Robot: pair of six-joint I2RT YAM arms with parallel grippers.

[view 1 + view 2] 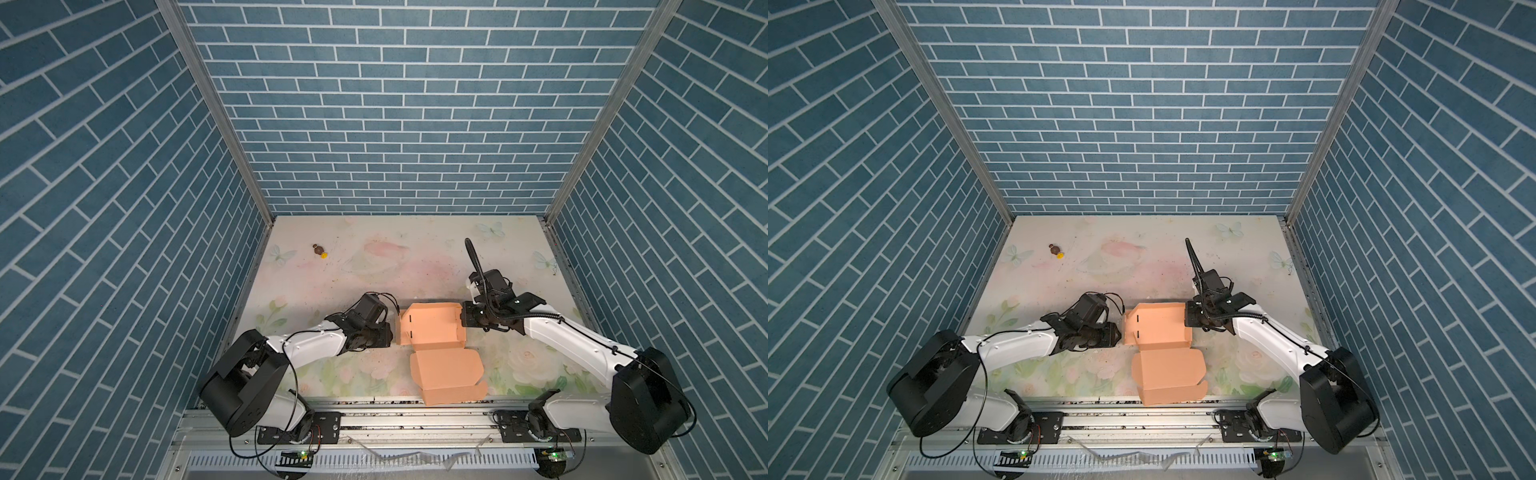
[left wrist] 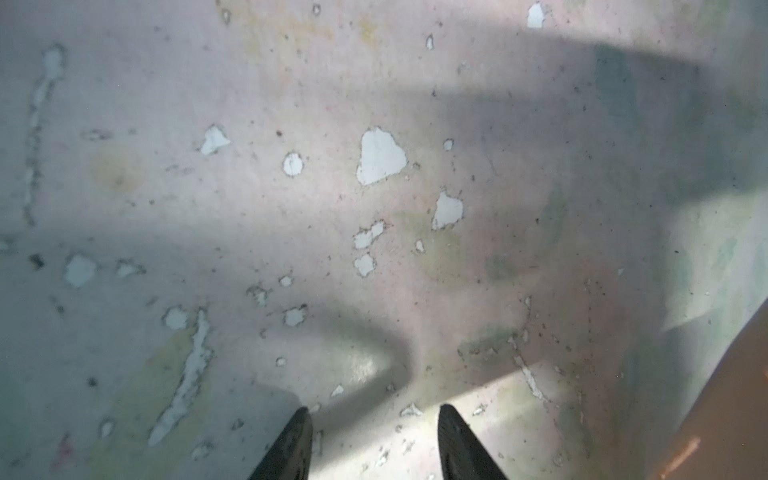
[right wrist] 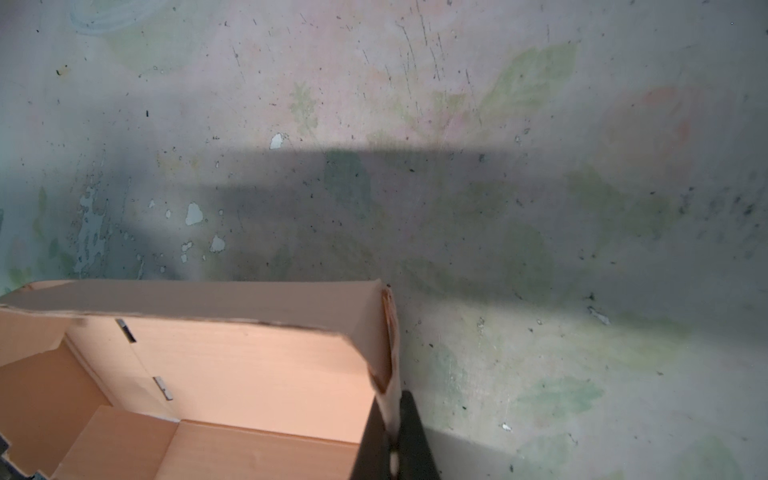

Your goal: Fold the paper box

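Note:
The peach-orange paper box (image 1: 432, 328) (image 1: 1156, 328) lies half-folded at the table's front middle. Its side walls stand up, and its lid panel (image 1: 446, 370) lies flat toward the front edge. My right gripper (image 1: 464, 322) (image 3: 392, 415) is shut on the box's right wall (image 3: 384, 332), with the cardboard pinched between the fingers. My left gripper (image 1: 392, 330) (image 2: 374, 419) hangs open just outside the slotted left wall (image 1: 405, 328). Only bare tabletop lies between its fingertips (image 2: 299, 440), and the box (image 2: 727, 415) shows at that view's edge.
A tiny brown-and-yellow object (image 1: 320, 250) (image 1: 1055, 250) lies at the back left of the floral table (image 1: 374, 270). The lid's end flap (image 1: 455, 395) reaches the metal rail (image 1: 374, 419) at the front. Blue brick walls enclose three sides.

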